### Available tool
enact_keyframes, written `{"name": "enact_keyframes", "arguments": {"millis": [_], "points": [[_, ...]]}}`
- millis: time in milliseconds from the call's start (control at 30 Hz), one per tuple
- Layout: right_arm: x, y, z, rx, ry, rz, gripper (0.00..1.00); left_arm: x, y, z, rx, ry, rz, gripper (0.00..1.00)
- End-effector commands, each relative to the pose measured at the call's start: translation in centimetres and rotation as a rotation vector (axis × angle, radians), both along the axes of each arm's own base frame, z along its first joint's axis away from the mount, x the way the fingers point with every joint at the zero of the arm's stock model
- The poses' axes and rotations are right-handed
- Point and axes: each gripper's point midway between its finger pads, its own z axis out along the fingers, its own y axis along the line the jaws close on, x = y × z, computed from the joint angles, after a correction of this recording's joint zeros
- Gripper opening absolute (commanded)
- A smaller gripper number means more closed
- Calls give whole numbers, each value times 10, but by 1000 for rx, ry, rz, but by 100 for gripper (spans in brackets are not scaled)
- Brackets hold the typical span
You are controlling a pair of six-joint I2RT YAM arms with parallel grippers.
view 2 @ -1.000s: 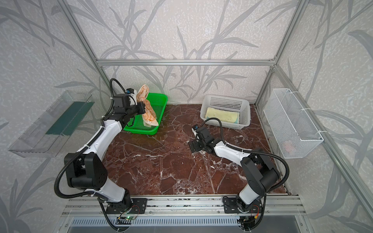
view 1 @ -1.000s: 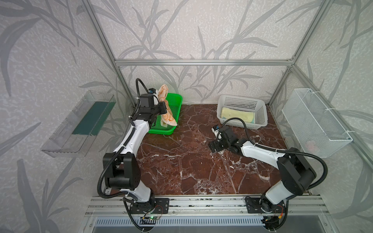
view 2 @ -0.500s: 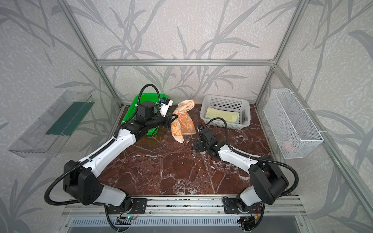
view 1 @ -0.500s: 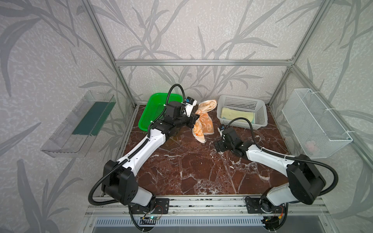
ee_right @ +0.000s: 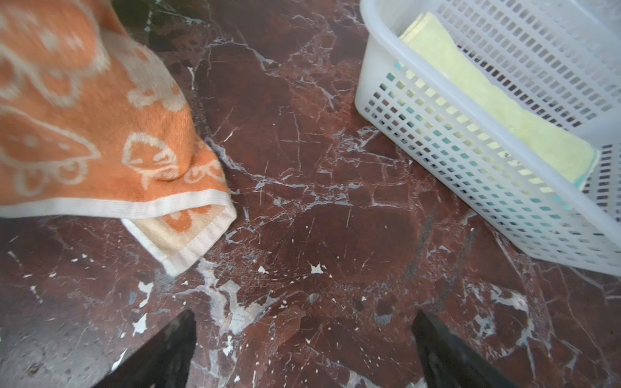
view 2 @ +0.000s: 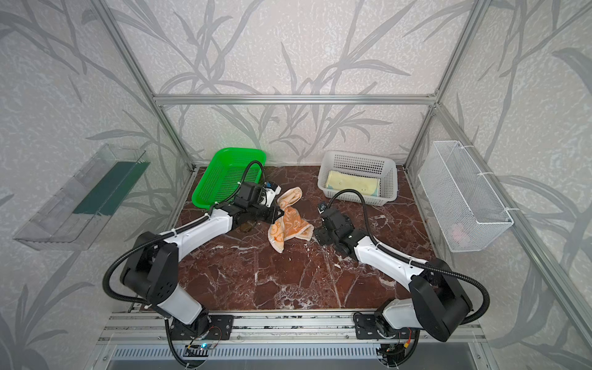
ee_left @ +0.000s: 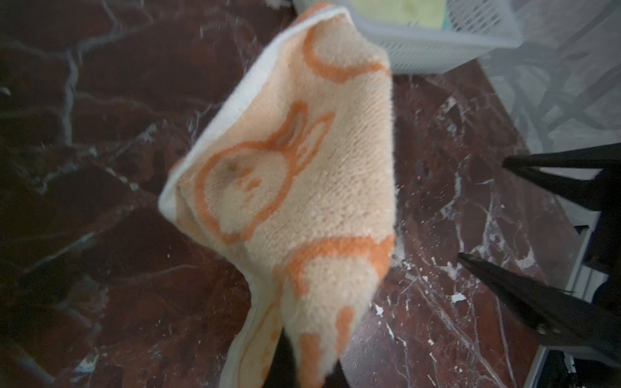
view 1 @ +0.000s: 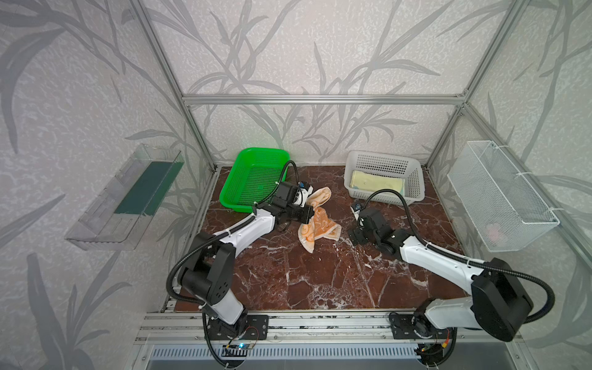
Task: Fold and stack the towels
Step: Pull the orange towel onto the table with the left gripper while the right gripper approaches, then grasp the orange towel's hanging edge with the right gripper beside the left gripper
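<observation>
**Patterned towel pinched by left arm, short of the white basket**

- The left gripper (view 1: 310, 209) is clamped on the orange-cream towel (view 1: 317, 226). It sits left of the white basket (view 1: 382, 157) in both top views, apart from it.
- The towel's upper end stands above the jaws. Its lower end is bunched on the marble table (view 1: 288, 272), and the folds hide how much is doubled under.
- In the left wrist view the towel fills the middle and covers the jaws mostly. That picture is soft.
- The right gripper (view 1: 355, 236) is spread wide and holds nothing. It is low over the table, in front of the white basket and between it and the towel.
- In the right wrist view only two black fingers (ee_right: 168, 349) show, cut off at the frame edge. The towel's corner lies near them, not touching.
- The pale yellow towel (view 1: 378, 185) lies flat inside the white basket.
- A teal edge peeps from beneath it through the wall holes. I cannot tell what it belongs to.
</observation>
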Motion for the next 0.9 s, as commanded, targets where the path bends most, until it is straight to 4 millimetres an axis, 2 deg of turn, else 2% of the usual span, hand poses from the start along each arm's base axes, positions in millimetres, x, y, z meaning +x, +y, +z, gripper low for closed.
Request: {"name": "enact_keyframes", "arguments": {"millis": [0,133,200,300,467,600,667,867], "points": [[-12,17,3,48,23,122,100,-8,12,-20,65,88,68,4],[-22,47,0,137,59,262,99,-10,41,-38,225,99,146,14],[-24,62,-2,164,65,308,97,-12,50,-42,266,101,166,27],[-27,82,-9,167,83,365,94,-15,55,-47,282,106,182,51],[-32,115,-30,121,168,437,89,-22,53,-43,249,91,174,67],[-35,147,-36,154,191,477,85,-27,55,-35,237,65,172,68],[-30,159,-32,200,172,469,83,-29,56,-33,231,57,175,68],[-13,180,-44,272,192,418,74,-35,57,-22,203,35,178,68]]}}
